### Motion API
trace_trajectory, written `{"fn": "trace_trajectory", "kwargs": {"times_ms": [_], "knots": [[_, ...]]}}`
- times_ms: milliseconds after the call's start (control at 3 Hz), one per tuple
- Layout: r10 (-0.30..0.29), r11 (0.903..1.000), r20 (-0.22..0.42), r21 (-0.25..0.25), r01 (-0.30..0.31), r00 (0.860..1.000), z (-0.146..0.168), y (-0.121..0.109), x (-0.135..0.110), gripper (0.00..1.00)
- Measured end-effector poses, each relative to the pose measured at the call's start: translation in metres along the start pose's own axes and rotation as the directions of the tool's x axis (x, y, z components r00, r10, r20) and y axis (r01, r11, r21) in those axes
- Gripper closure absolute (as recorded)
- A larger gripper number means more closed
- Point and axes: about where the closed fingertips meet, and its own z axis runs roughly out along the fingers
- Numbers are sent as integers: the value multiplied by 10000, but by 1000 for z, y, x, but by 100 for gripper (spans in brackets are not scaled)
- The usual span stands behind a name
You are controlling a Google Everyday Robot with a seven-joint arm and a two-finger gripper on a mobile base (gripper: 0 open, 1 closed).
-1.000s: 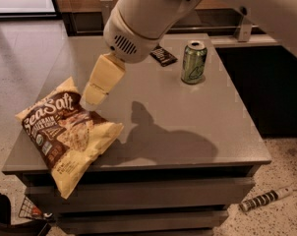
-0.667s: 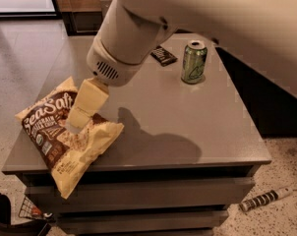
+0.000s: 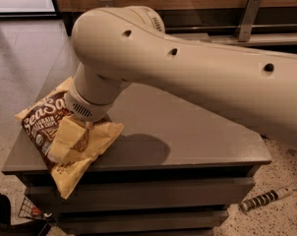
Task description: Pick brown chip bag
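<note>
The brown chip bag (image 3: 39,123) lies at the front left corner of the grey table (image 3: 188,136), dark brown centre with white "Sea Salt" lettering and pale yellow edges, one corner hanging over the table's front edge. My gripper (image 3: 70,140) is down on the middle of the bag, touching its crinkled surface and covering part of it. My large cream arm (image 3: 188,68) reaches in from the right and fills the upper half of the view.
The arm hides the back of the table. On the floor, a striped black-and-white object (image 3: 264,199) lies at the right. A dark object and a wire basket (image 3: 28,211) sit at the bottom left. A wooden wall runs along the back.
My arm has swung down and to the left. The gripper has gone from above the bag's top edge onto the bag's middle. The arm now hides the green can and black wrapper.
</note>
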Motion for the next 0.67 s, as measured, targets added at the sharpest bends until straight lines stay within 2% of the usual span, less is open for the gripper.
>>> {"fn": "trace_trajectory", "kwargs": {"times_ms": [333, 667], "knots": [[-204, 9997, -473, 157, 211, 9987, 26, 6, 0, 0], [-693, 9944, -1622, 675, 812, 9843, 39, 19, -9, 0]]}}
